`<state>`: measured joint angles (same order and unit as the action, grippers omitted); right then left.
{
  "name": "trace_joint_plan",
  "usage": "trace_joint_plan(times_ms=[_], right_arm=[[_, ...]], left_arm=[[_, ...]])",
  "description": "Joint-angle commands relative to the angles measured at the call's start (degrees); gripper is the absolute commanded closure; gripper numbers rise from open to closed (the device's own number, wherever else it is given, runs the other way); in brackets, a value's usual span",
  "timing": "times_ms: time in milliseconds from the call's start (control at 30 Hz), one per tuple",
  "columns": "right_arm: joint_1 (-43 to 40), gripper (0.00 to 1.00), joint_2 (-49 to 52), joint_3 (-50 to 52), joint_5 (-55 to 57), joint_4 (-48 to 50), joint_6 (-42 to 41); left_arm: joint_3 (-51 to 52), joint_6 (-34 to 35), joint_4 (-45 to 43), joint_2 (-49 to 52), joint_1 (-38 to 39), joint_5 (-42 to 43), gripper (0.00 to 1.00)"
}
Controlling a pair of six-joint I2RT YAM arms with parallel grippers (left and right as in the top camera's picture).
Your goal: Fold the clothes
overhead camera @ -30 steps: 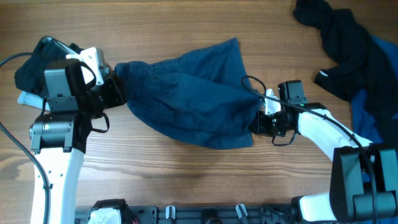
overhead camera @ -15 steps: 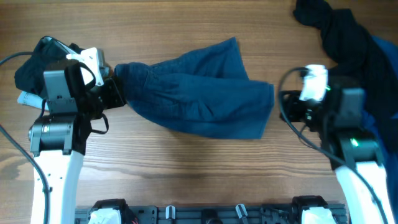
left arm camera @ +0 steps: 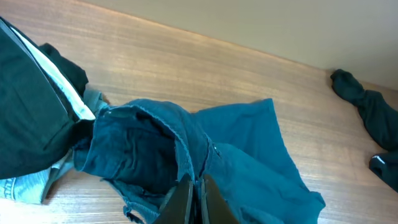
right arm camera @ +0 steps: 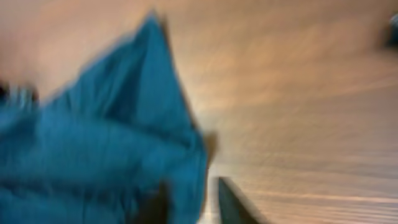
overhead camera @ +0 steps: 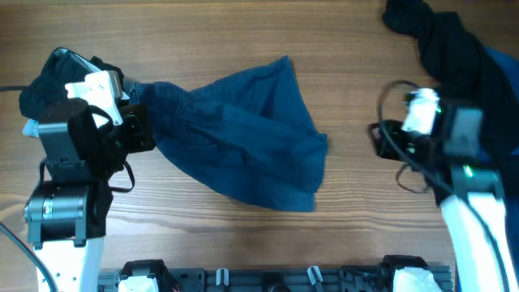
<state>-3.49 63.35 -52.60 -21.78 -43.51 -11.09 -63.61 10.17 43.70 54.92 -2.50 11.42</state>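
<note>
The dark teal-blue shorts (overhead camera: pixel 243 138) lie spread across the middle of the table, waistband to the left. My left gripper (overhead camera: pixel 138 130) is shut on the gathered waistband. In the left wrist view the closed fingers (left arm camera: pixel 198 199) pinch a fold of the teal shorts (left arm camera: pixel 249 155). My right gripper (overhead camera: pixel 379 144) hovers to the right of the shorts' hem, apart from it. The right wrist view is blurred; its gripper (right arm camera: pixel 194 202) shows the jaws spread with nothing held, and the shorts (right arm camera: pixel 93 143) fill the left half.
A heap of black clothes (overhead camera: pixel 446 57) with a brighter blue piece (overhead camera: pixel 499 105) lies at the back right. Black and pale-denim garments (overhead camera: pixel 49 81) are piled behind my left arm. A dark rail (overhead camera: pixel 268 280) runs along the front edge.
My right gripper has opened, let go of the shorts' hem and drawn back to the right. The freed hem has slumped back toward the middle. My left gripper keeps its hold.
</note>
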Motion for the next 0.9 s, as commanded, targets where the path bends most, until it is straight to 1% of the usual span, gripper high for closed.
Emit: trace_joint_plan(times_ms=[0,33,100,167,233,267,300,400,467,567,633,800,867], right_arm=[[2.84,0.52,12.61,2.38,-13.70,-2.47,8.41],[4.28,0.50,16.81,2.38,-14.62,-3.82,9.73],[7.74,0.47,24.57,2.38,-14.71,-4.66,9.57],[9.64,0.45,28.87,2.38,-14.23,-4.46,8.04],[11.08,0.43,32.37,2.38,-11.04,-3.85,5.05],[11.65,0.43,33.51,2.38,-10.36,-3.72,4.92],[12.11,0.42,34.12,2.38,-10.40,-3.72,4.98],[14.03,0.36,34.34,2.49,-10.12,-3.74,5.11],[15.30,0.36,34.34,2.49,-10.23,-3.50,5.14],[18.58,0.36,34.10,2.49,-9.62,-3.06,7.96],[20.52,0.33,34.10,2.49,-9.49,-1.92,7.87],[22.23,0.29,34.12,2.49,-8.98,-0.68,4.50],[22.21,0.29,34.12,2.49,-4.26,-1.09,2.03]], left_arm=[[-0.37,-0.72,-0.35,2.03,-0.39,0.98,0.96],[-0.37,-0.72,-0.37,2.69,-0.39,1.22,0.96],[-0.37,-0.72,-0.39,3.50,-0.39,1.22,0.96],[-0.37,-0.74,-0.37,3.82,-0.39,1.20,0.96],[-0.37,-0.74,-0.37,3.91,-0.39,1.20,0.96],[-0.37,-0.74,-0.37,3.91,-0.39,1.20,0.96],[-0.37,-0.74,-0.37,3.91,-0.39,1.20,0.96],[-0.37,-0.74,-0.35,3.91,-0.39,1.20,0.96],[-0.37,-0.74,-0.42,3.91,-0.39,1.18,0.96],[-0.37,-0.74,-0.39,3.91,-0.39,1.18,0.96],[-0.37,-0.76,-0.39,3.91,-0.39,1.18,0.96],[-0.37,-0.76,-0.35,3.91,-0.39,1.18,0.96],[-0.37,-0.74,-0.35,3.91,-0.39,1.18,0.96]])
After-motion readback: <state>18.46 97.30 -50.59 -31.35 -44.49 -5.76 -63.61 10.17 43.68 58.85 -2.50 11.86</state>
